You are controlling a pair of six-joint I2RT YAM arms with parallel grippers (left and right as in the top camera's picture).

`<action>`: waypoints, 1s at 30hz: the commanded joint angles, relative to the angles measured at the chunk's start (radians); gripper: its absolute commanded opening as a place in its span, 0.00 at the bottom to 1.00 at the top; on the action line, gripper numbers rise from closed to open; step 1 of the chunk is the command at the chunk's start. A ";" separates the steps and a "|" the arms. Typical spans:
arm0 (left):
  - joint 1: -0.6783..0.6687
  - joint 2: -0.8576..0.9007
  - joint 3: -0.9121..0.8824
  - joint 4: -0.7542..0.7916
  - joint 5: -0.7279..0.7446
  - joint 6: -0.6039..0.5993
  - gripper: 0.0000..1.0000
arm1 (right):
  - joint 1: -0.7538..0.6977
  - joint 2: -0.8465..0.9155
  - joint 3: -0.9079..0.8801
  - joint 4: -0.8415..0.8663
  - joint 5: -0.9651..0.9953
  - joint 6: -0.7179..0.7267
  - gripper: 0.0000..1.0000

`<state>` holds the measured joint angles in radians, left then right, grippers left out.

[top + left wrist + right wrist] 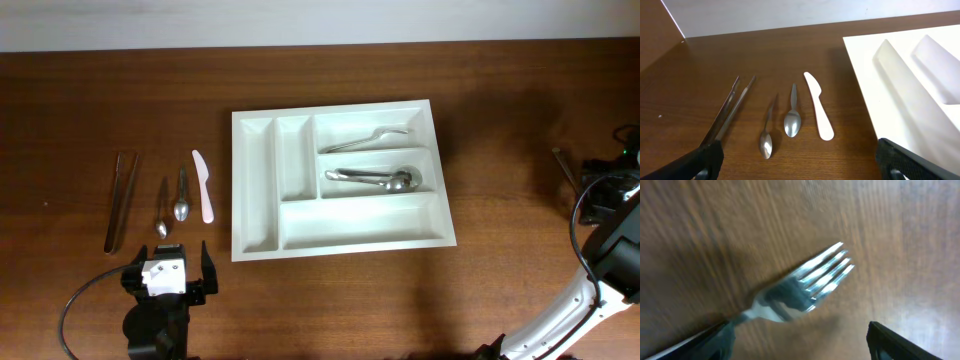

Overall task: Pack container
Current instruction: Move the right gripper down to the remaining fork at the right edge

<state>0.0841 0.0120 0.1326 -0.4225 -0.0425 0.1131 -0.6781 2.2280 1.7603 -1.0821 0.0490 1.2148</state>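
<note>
The white cutlery tray [360,222] lies in the middle of the table, and its left part shows in the left wrist view [900,75]. It holds a fork [365,138] in the top wide compartment and several metal pieces [375,178] in the middle one. My left gripper [165,278] is open and empty [800,167], just in front of a white plastic knife [818,106], two spoons [792,117] [767,137] and metal tongs [730,110]. My right gripper [602,188] is open [800,347] low over a metal fork [800,287], whose handle runs by its left finger.
The loose cutlery lies in a row left of the tray: the tongs [120,200], the spoons [162,212] [182,195] and the knife [204,185]. The fork [565,168] lies near the table's right edge. A pale wall runs along the far edge.
</note>
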 commanded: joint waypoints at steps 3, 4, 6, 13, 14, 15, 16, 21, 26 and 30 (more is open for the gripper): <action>-0.006 -0.006 -0.008 0.002 -0.009 0.016 0.99 | 0.004 -0.009 -0.006 0.055 0.020 0.086 0.78; -0.006 -0.006 -0.008 0.002 -0.009 0.016 0.99 | 0.004 -0.009 -0.006 0.058 0.020 0.098 0.77; -0.006 -0.006 -0.008 0.002 -0.009 0.016 0.99 | 0.004 -0.008 -0.006 0.059 0.019 0.140 0.77; -0.006 -0.006 -0.008 0.002 -0.009 0.016 0.99 | 0.003 0.016 -0.010 0.067 0.020 0.156 0.75; -0.006 -0.006 -0.008 0.002 -0.009 0.016 0.99 | 0.003 0.019 -0.010 0.067 0.020 0.156 0.74; -0.006 -0.006 -0.008 0.002 -0.009 0.016 0.99 | 0.003 0.027 -0.010 0.066 0.020 0.156 0.73; -0.006 -0.006 -0.008 0.002 -0.009 0.016 0.99 | 0.003 0.034 -0.010 0.066 0.020 0.155 0.73; -0.006 -0.006 -0.008 0.002 -0.009 0.016 0.99 | 0.003 0.062 -0.019 0.066 0.020 0.156 0.67; -0.006 -0.006 -0.008 0.002 -0.009 0.016 0.99 | 0.004 0.069 -0.051 0.092 0.015 0.156 0.45; -0.006 -0.006 -0.008 0.002 -0.009 0.016 0.99 | 0.004 0.069 -0.057 0.100 0.012 0.155 0.34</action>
<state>0.0841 0.0120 0.1326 -0.4225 -0.0425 0.1131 -0.6781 2.2715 1.7405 -0.9943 0.0528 1.3621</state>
